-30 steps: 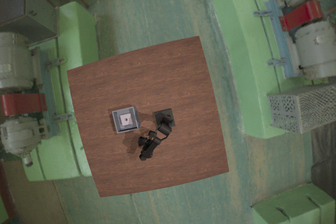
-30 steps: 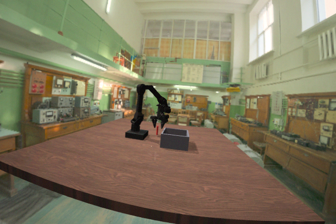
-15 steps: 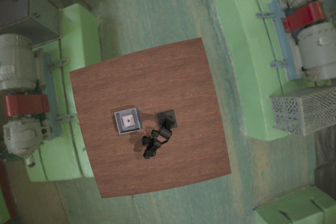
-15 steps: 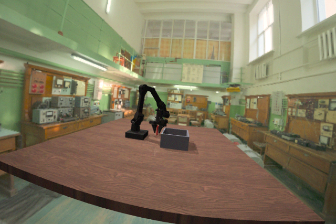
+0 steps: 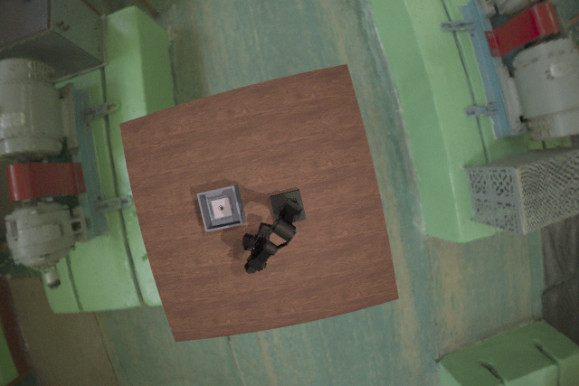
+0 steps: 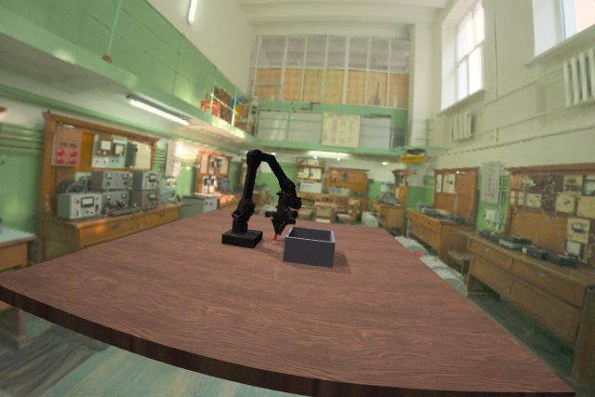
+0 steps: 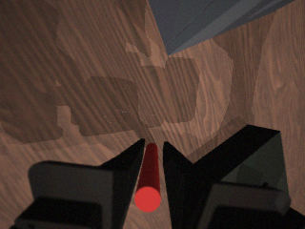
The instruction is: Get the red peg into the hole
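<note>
The red peg (image 7: 147, 199) (image 6: 274, 238) is between the fingers of my gripper (image 7: 154, 141) (image 6: 277, 233). In the wrist view its round top faces the camera, and thin gaps show between it and the black fingers on both sides, so the fingers are narrowly open around it, not clearly touching. Its lower end shows just below the fingers in the exterior view. In the top view the arm hides the peg. The grey-blue open box (image 5: 202, 212) (image 6: 309, 249) (image 7: 191, 21) is a little way off. The pale plate (image 5: 215, 213) with a small dark hole (image 5: 222, 208) lies inside it.
The arm's black base (image 5: 299, 214) (image 6: 243, 239) (image 7: 274, 153) stands on the wooden table (image 5: 322, 138) (image 6: 288, 325), close to the peg and the box. The box's near corner shows at the top of the wrist view. Arm shadows fall on the table.
</note>
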`<state>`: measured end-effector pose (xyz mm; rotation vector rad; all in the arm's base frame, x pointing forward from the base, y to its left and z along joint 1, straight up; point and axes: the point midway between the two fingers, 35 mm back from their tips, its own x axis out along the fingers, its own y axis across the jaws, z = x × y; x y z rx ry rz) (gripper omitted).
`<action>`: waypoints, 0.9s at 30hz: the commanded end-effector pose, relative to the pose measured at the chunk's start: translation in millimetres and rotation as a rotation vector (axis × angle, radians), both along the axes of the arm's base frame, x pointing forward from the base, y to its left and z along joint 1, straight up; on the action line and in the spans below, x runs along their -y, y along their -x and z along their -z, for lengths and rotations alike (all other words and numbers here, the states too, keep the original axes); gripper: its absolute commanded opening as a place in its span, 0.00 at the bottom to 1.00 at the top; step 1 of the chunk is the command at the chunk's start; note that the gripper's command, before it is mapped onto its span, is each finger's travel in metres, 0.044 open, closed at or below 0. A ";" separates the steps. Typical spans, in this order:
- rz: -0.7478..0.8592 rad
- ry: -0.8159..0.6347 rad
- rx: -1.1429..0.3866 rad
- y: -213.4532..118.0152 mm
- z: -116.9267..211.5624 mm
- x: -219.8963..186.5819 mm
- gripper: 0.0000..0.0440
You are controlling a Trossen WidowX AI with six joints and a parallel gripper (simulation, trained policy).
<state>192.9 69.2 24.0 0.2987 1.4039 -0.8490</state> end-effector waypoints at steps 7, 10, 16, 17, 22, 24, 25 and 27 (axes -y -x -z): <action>-0.024 0.051 0.051 -7.0 -42.0 15.8 0.00; -0.027 0.064 0.066 -9.3 -55.9 20.9 0.00; -0.009 0.080 0.114 -17.9 -83.4 31.1 0.00; -0.002 0.082 0.123 -19.8 -87.7 32.9 0.00; 0.045 0.093 0.165 -29.1 -106.0 45.3 0.00; 0.070 0.096 0.181 -33.3 -110.4 51.4 0.00; 0.081 0.097 0.189 -35.6 -112.3 54.6 0.00; 0.104 0.099 0.204 -40.6 -115.7 61.0 0.00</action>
